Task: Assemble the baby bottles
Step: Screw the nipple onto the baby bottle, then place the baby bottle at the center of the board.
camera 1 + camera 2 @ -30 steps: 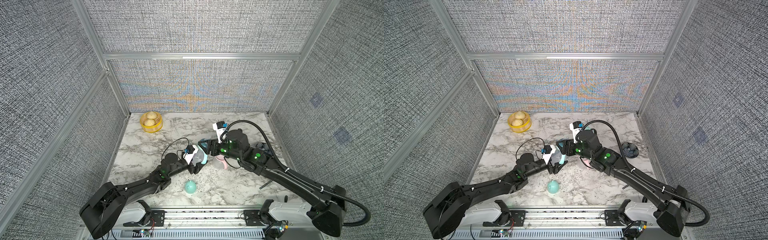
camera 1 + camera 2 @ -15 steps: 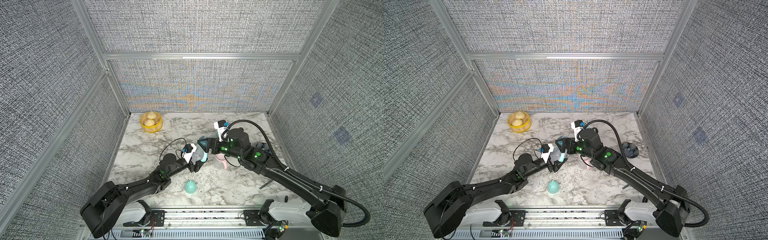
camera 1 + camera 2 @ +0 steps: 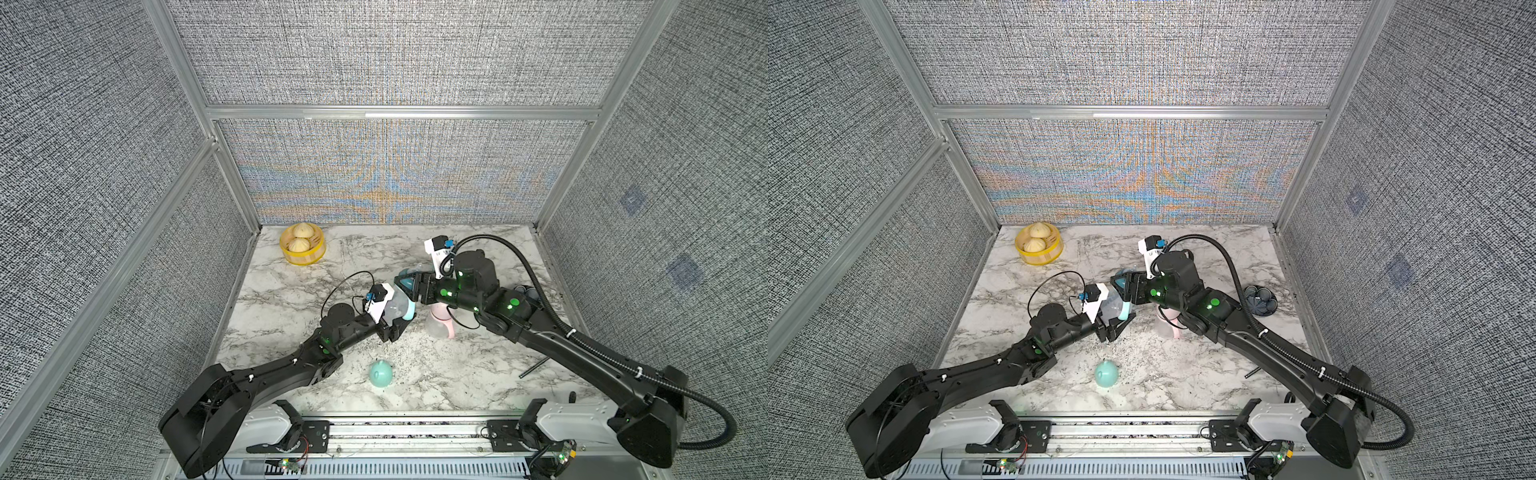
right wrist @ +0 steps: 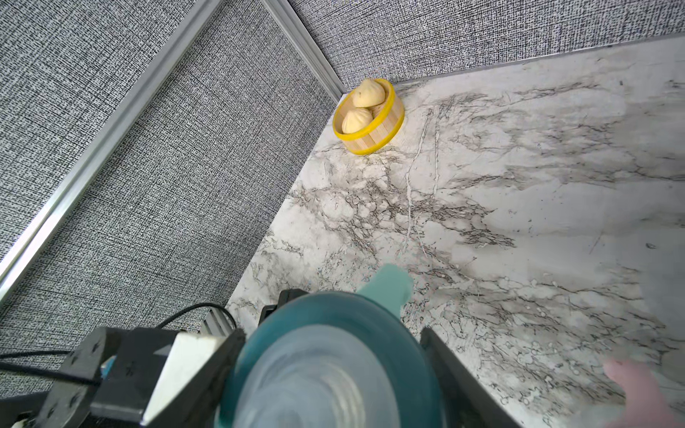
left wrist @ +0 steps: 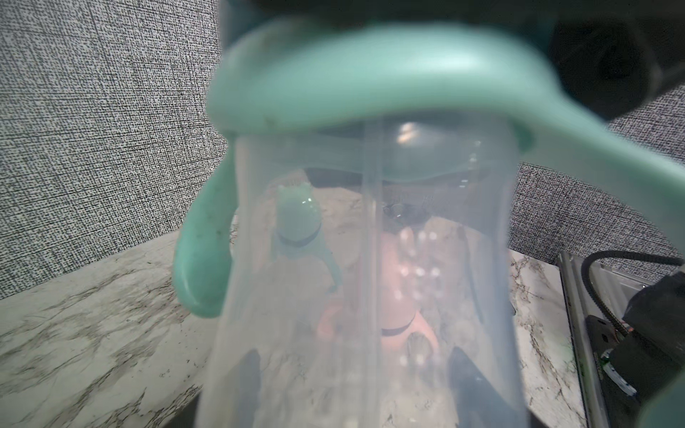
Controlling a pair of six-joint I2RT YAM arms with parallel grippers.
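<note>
Grey woven walls (image 3: 374,54) enclose veined marble tabletop (image 3: 478,386); right gripper (image 3: 412,291) clamps teal plastic collar (image 4: 326,307), left gripper (image 3: 397,324) grip on clear mint-handled bottle (image 3: 395,309) unclear, pink-handled bottle (image 3: 439,324) just beside them.

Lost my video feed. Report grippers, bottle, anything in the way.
Right gripper shut on teal collar at clear bottle mouth. Bottle between left gripper fingers, grip unclear. Pink-handled bottle close beside; mint cap loose on table.

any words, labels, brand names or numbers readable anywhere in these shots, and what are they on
None can be read.
white camera mount on the right wrist: faint dark marks, too small to read.
clear bottle: no readable print; the left wrist view is blurred.
teal collar in the right end effector: no print visible.
steamer basket: no label visible.
</note>
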